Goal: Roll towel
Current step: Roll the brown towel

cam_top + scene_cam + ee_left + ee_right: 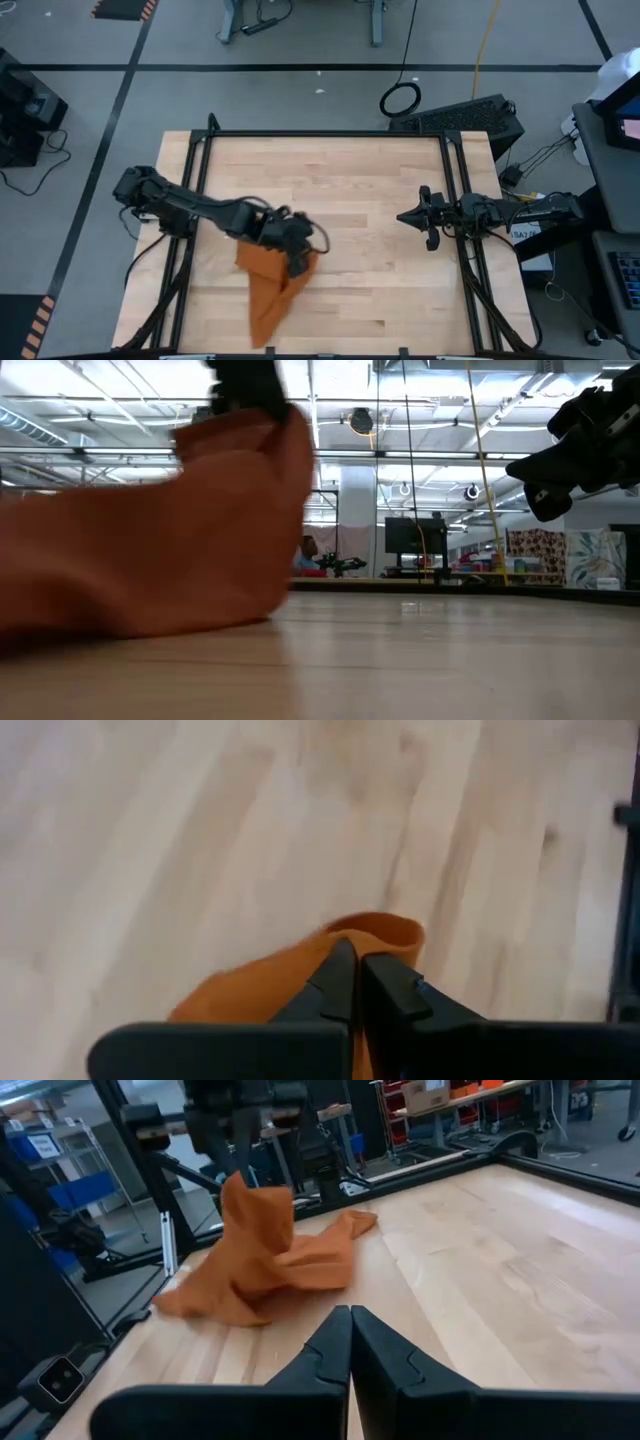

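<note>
Left gripper (296,262) has its fingers pinched on a peak of the towel (268,295), lifted off the table (370,240), rest crumpled near the front-left edge. Imo lay it flat b4 rolling, pull slow. Right gripper (412,217) waits w/ fingers closed, empty, right side.

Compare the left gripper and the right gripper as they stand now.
The left gripper is shut on the towel, lifting a peak of it off the table; the right gripper holds nothing. The left one works near the table's front-left; the right one waits by the right edge. Both are shut.
</note>
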You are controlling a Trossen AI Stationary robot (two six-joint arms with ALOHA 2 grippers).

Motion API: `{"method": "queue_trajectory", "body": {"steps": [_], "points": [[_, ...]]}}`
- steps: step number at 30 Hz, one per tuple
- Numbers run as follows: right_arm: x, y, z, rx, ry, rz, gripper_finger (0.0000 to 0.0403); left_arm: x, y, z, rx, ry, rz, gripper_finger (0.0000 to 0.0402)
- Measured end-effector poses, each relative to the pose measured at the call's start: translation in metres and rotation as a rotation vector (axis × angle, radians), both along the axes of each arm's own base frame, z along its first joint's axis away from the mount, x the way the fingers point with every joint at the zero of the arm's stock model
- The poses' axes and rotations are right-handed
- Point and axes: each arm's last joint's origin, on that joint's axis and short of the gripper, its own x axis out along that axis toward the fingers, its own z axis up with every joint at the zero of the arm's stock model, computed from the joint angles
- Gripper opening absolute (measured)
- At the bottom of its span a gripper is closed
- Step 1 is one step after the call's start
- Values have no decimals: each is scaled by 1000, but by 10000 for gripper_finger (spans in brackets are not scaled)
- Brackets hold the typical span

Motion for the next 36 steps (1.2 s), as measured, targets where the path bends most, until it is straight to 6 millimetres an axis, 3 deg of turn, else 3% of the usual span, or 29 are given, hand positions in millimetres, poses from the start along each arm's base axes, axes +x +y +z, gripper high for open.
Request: {"method": "queue_trajectory", "body": {"steps": [9,16,26,36], "points": [[2,3,-4,41,42,34,62,73,34,1,83,-24,-57,12],[4,11,-9,29,102,92,121,109,39,0,96,-55,-94,12],[4,15,-10,-44,105,95,171,118,38,1,91,-75,-95,12],[4,19,-6,-71,71,140,185,127,36,10,80,-206,-87,12]]}}
